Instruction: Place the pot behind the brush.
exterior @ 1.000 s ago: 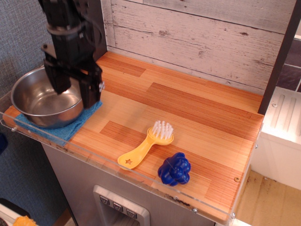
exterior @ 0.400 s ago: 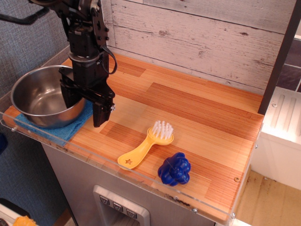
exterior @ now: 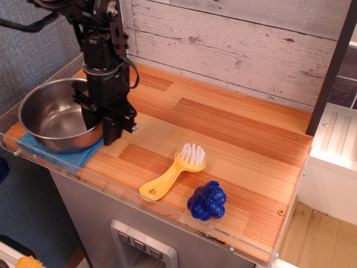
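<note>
The shiny steel pot (exterior: 50, 120) sits at the left end of the wooden counter on a blue cloth (exterior: 75, 157). My gripper (exterior: 103, 131) points down at the pot's right rim, one finger inside the bowl and one outside, closed on the rim. The yellow brush (exterior: 174, 172) lies near the front middle, apart from the pot, with its white bristles toward the back and its star-holed handle toward the front left.
A blue knobby toy (exterior: 207, 200) lies to the front right of the brush. A clear plastic lip (exterior: 111, 192) runs along the counter's front edge. A whitewashed plank wall (exterior: 234, 44) closes the back, with a dark post (exterior: 332, 67) at the right.
My gripper came down from above the pot to its right rim and its fingers narrowed onto it. The pot has shifted slightly to the right on the cloth.
</note>
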### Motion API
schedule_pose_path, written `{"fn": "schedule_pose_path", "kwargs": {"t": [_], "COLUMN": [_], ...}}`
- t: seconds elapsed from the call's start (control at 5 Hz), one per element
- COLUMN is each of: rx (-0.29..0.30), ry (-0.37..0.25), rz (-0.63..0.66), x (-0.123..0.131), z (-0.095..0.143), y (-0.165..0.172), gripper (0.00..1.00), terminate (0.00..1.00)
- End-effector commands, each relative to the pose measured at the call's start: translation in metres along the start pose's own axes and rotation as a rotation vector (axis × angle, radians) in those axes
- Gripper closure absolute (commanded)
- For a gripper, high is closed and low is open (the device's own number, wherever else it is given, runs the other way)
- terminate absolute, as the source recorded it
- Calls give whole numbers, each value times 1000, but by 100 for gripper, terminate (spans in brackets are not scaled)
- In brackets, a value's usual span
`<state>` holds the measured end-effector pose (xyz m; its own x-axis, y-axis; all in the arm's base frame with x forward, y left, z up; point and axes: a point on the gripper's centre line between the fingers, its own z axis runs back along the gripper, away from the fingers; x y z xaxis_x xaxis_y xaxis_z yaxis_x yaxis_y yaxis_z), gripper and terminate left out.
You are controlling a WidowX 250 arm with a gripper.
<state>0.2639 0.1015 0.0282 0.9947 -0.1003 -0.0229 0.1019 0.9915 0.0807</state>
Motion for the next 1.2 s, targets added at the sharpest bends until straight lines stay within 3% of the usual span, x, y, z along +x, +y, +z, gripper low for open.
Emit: {"fn": "schedule_pose_path", "kwargs": {"t": [0.0,0.2,0.4,0.6,0.8,1.0], "rx": [23,38,68,54,9,3], "ry": [-35,-63,-135,-185,-194,-169], "rz": [3,19,-44,-175,-355,-545], "x": [-4,-7,15,51,78,93], "z": [13,41,90,115,108,86], "y": [8,8,-14,-60,-112,-166], "gripper": [100,100,100,100,100,100], "terminate": [0,0,0,0,0,0]}}
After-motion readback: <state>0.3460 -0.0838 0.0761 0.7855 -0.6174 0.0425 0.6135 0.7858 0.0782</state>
